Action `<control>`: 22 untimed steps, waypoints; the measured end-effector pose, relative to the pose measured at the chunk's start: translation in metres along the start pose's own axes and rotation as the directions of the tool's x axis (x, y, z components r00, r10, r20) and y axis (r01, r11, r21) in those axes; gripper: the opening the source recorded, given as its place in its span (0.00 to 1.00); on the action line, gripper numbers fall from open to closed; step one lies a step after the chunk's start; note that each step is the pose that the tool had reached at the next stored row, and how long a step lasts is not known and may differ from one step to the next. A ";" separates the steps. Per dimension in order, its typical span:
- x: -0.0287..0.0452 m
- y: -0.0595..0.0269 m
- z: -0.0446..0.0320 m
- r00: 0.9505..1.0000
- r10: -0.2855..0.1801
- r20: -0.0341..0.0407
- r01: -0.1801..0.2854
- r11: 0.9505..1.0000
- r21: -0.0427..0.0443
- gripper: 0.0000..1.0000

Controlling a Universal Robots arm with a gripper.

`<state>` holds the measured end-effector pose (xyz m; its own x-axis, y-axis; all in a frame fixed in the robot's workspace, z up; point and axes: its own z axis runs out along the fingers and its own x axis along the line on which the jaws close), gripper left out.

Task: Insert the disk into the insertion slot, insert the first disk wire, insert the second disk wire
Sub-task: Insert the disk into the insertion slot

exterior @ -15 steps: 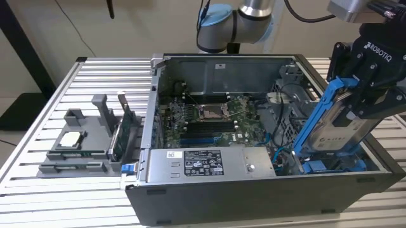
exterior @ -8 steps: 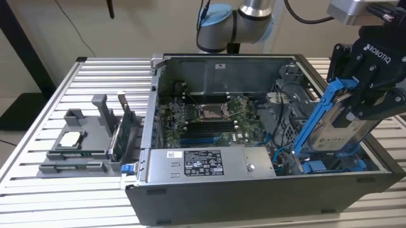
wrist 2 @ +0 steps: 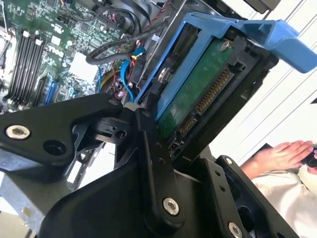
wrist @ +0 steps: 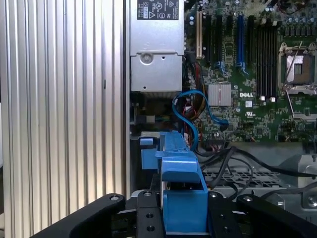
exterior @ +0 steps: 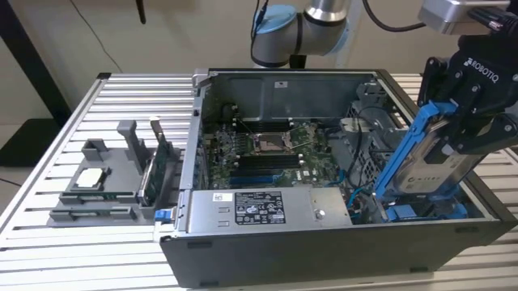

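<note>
My gripper [exterior: 467,121] is shut on the disk [exterior: 435,162], a silver-grey drive in a bright blue carrier [exterior: 403,151]. I hold the disk tilted steeply over the open computer case, at the exterior view's right. Its lower end dips toward the insertion slot [exterior: 423,211], a dark bay with blue rails in the case's near right corner. In the second wrist view the disk's green underside and connector [wrist 2: 198,94] face the camera between my black fingers [wrist 2: 148,163]. In the first wrist view the carrier [wrist: 181,198] hangs near a blue rail [wrist: 147,148]. A thin blue cable [wrist: 195,106] loops loose beside the bay.
The silver power-supply box [exterior: 259,209] sits along the case's front wall, and the motherboard [exterior: 267,151] lies behind it. On the ribbed table at the exterior view's left, a grey holder [exterior: 105,182] carries a green card [exterior: 158,163]. A person's hand [wrist 2: 282,151] rests outside the case.
</note>
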<state>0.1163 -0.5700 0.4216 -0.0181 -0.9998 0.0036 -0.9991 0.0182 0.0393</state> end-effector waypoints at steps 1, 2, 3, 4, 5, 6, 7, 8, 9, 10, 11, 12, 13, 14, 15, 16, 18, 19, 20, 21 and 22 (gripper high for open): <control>0.0000 -0.0002 0.0004 1.000 0.000 0.000 0.000 1.000 0.000 0.33; -0.0001 -0.0004 0.0009 1.000 0.000 0.000 0.000 1.000 0.000 0.33; -0.0001 -0.0007 0.0015 1.000 0.000 0.000 0.000 1.000 0.000 0.33; -0.0002 -0.0009 0.0021 1.000 0.000 0.000 0.000 1.000 0.000 0.33; -0.0002 -0.0013 0.0027 1.000 0.000 0.000 0.000 1.000 0.000 0.33; -0.0003 -0.0016 0.0034 1.000 0.000 0.000 0.000 1.000 0.000 0.33; -0.0003 -0.0019 0.0039 1.000 0.000 0.000 0.000 1.000 0.000 0.33; -0.0005 -0.0023 0.0045 1.000 0.000 0.000 0.000 1.000 0.000 0.33; -0.0008 -0.0032 0.0051 1.000 0.000 0.000 0.000 1.000 0.000 0.33; -0.0011 -0.0042 0.0056 1.000 0.000 0.000 0.000 1.000 0.000 0.33; -0.0014 -0.0052 0.0060 1.000 0.000 0.000 0.000 1.000 0.000 0.33; -0.0017 -0.0061 0.0064 1.000 0.000 0.000 0.000 1.000 0.000 0.33; -0.0020 -0.0071 0.0068 1.000 0.000 0.000 0.000 1.000 0.000 0.33; -0.0022 -0.0089 0.0067 1.000 0.000 0.000 0.000 1.000 0.000 0.33; -0.0022 -0.0108 0.0069 1.000 0.000 0.000 0.000 1.000 0.000 0.33; -0.0023 -0.0122 0.0072 1.000 0.000 0.000 0.000 1.000 0.000 0.33; -0.0024 -0.0136 0.0075 1.000 0.000 0.000 0.000 1.000 0.000 0.33; -0.0024 -0.0136 0.0080 1.000 0.000 0.000 0.000 1.000 0.000 0.33; -0.0024 -0.0136 0.0085 1.000 0.000 0.000 0.000 1.000 0.000 0.33; -0.0024 -0.0137 0.0089 1.000 0.000 0.000 0.000 1.000 0.000 0.33; -0.0023 -0.0137 0.0092 1.000 0.001 0.000 -0.001 1.000 0.000 0.33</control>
<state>0.1296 -0.5680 0.4119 -0.0190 -0.9998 0.0037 -0.9990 0.0191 0.0394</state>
